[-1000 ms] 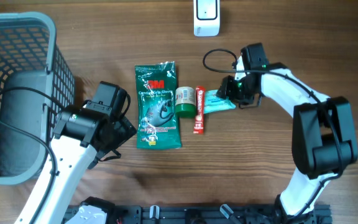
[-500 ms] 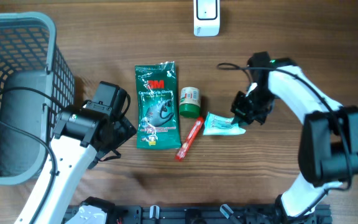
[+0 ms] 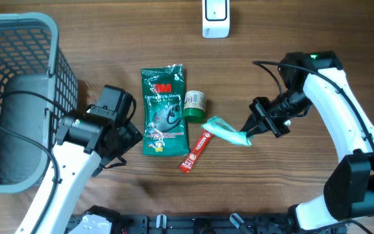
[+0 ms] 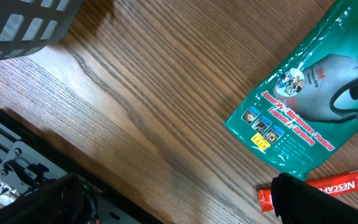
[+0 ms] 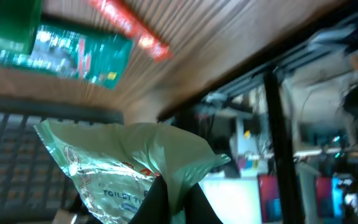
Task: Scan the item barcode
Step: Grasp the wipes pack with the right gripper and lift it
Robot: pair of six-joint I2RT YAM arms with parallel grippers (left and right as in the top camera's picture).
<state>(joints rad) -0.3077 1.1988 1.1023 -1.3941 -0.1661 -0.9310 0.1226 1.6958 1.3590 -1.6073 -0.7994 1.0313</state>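
While the right gripper (image 3: 250,132) is pinched tight on one end of the pale green packet (image 3: 223,128), the packet sits just right of centre in the overhead frame. Its free end points left toward the small green-lidded jar (image 3: 195,106) (close to it, can't tell if they touch). From the right wrist cam the packet (image 5: 123,162) fills the lower left, all crinkled, with "TOILET" printed on it, and the dark fingers (image 5: 148,205) squeeze its bottom edge. Whether it's clear off the table (image 3: 109,39) I honestly can't tell.

Left gripper (image 3: 128,136) is spread wide with nothing in it, lower left of centre, right beside the green 3M glove pack (image 3: 164,110). Its wrist view shows that pack's lower corner at upper right and the red Nescafe stick (image 4: 347,182) at the bottom right edge. Overhead, the stick lies diagonally below the jar, just left of the packet. White device (image 3: 215,18) sits at top centre, well apart from the packet. Grey basket (image 3: 50,65) takes up the upper left.
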